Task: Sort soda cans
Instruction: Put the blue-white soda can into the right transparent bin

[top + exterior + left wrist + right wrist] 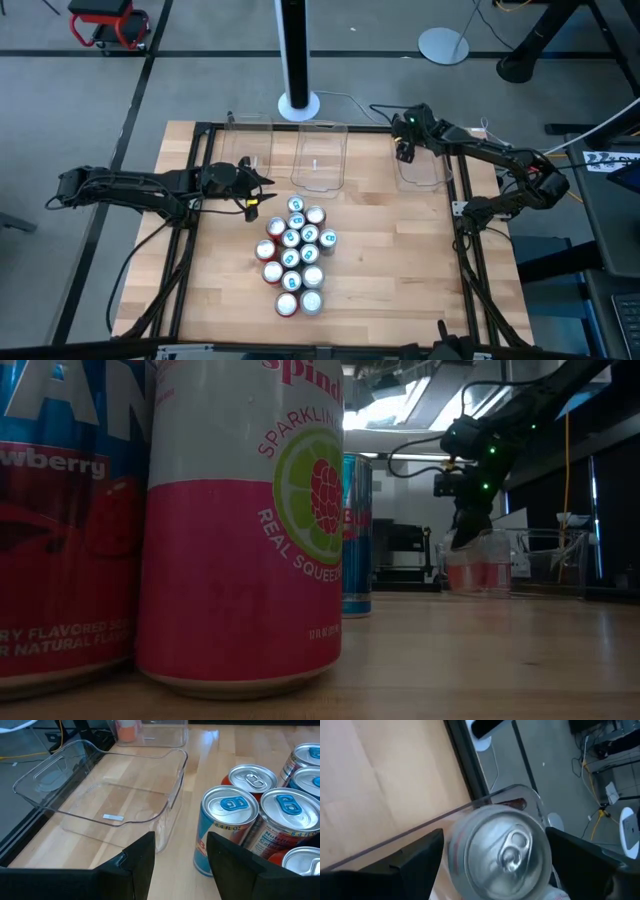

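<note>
We see right pincer (495,865), fingers apart, straddling upright silver-topped soda can (501,845) inside far-right clear plastic bin (421,172). Left pincer (258,192), partly apart and empty, sits just left of can cluster (297,256) at bench (400,270) centre; nearer arm.

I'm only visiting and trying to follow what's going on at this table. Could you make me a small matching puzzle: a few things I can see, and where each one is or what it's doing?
Things:
1. right gripper
2. left gripper
3. middle bin
4. can cluster

Places or states:
a. stands in the middle of the table
b. over the right bin, fingers either side of a can
c. holds no cans
d. open, raised beside the cluster, facing a blue can

Pairs: 1-b, 2-d, 3-c, 4-a
</note>
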`<state>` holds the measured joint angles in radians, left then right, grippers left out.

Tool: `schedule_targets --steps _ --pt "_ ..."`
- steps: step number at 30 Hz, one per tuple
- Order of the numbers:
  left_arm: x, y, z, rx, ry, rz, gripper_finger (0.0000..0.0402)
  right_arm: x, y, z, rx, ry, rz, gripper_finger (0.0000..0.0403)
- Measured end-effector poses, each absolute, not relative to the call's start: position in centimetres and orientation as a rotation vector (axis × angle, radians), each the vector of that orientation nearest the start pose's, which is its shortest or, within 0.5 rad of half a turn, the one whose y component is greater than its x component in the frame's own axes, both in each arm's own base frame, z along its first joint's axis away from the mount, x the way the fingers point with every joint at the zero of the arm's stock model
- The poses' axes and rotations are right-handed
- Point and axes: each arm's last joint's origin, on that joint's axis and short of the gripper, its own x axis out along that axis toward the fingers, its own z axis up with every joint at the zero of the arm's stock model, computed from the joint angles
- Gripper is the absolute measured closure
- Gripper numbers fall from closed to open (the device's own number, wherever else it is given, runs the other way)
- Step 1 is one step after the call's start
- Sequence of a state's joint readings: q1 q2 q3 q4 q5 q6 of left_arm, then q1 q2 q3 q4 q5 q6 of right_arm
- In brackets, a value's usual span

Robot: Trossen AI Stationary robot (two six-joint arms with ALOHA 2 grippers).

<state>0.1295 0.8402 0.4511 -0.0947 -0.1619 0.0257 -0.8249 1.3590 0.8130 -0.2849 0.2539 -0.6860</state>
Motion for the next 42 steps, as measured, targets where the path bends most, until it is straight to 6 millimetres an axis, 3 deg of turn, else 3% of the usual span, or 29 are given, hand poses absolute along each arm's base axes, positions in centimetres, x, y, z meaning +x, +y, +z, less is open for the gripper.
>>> schedule_targets --steps 15,18,22,27,31,37,42 --pt "17.6 2.8 21.8 0.033 0.490 0.277 0.0233 18.2 -20.8 23.1 -0.355 1.098 -0.689 0.0056" --pt "17.6 2.8 21.8 0.034 0.490 0.277 0.0233 18.6 -20.9 24.4 -0.348 1.057 -0.647 0.0056" --pt "17.6 2.8 21.8 0.034 0.490 0.277 0.0233 20.0 -19.7 27.1 -0.413 0.998 -0.570 0.0056" --pt "17.6 2.8 21.7 0.034 0.502 0.277 0.0233 22.2 -16.2 30.9 -0.560 0.879 -0.466 0.0056" --pt "17.5 2.8 21.6 0.033 0.511 0.277 0.0233 24.2 -12.2 32.9 -0.662 0.767 -0.333 0.0056" --pt "17.5 2.7 21.5 0.035 0.520 0.276 0.0233 26.7 -5.6 33.8 -0.771 0.649 -0.137 0.0056" --pt "17.5 2.7 21.5 0.040 0.520 0.275 0.0233 27.4 -0.2 33.7 -0.839 0.573 0.029 0.0056"
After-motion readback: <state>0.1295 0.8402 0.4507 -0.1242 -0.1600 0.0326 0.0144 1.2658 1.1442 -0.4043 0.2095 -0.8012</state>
